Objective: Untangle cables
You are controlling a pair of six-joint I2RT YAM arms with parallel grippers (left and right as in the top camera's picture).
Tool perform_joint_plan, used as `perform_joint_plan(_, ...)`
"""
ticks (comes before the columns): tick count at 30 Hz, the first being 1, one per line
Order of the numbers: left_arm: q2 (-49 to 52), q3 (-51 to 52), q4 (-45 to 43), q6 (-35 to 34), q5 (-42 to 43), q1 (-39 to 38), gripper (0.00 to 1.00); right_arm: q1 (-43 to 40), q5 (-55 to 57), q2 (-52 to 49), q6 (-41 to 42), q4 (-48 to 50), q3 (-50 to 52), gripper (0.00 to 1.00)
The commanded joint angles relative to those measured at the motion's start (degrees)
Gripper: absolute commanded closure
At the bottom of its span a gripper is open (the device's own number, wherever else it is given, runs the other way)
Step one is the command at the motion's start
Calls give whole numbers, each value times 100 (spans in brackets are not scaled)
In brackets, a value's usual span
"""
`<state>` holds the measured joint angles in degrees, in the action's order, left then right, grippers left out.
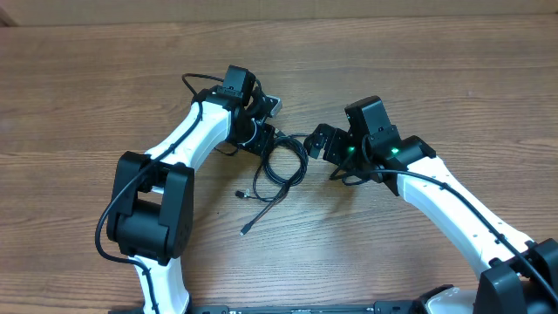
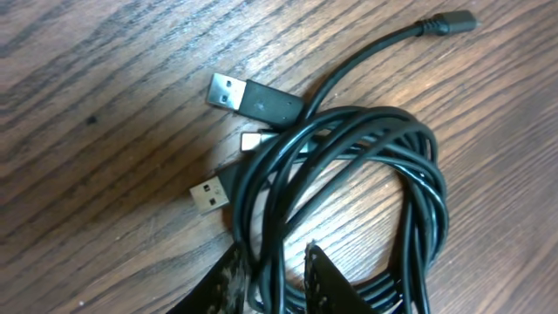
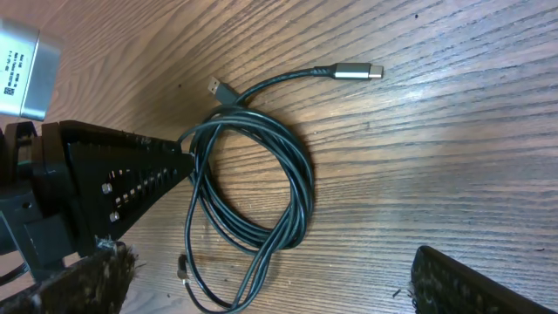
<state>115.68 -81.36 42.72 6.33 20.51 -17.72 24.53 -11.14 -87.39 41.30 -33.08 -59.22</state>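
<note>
The cables (image 1: pixel 281 166) lay mid-bench (image 1: pixel 410 52) between the two arms, a tight little coil (image 3: pixel 301 187) with tails spilling toward the arm bases. Down on it was the left pincer (image 2: pixel 275 272), jaws narrow, several strands of the loop running between its fingertips. From the right wrist view that looked like a real grip. Just beside the coil hung the right pincer (image 3: pixel 266 262), spread wide and holding nothing.

So this read as the pull-apart step, with one side anchoring and the other choosing a line. Free ends were on show: a silver-tipped plug (image 3: pixel 353 73) lying clear of the loop, a black USB plug (image 2: pixel 248 94) right against it.

The next move, I'd say, called for the right pincer to close on that one clear lead, not the bundle, and draw it away from the anchor. Catch two strands and the whole coil would likely drag along.
</note>
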Motion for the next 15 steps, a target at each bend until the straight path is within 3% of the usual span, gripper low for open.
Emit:
perform_joint_plan(1,90,-116,96,-57,-433,-28,71,15,20,-39,-17,2,2,0)
perform_joint_plan(5,90,-96,101,-83,-892,-28,69,15,20,-39,-17,2,2,0)
perform_joint_plan(15,310,-85,-72,-160,-560,-37,68,15,20,-39,-17,2,2,0)
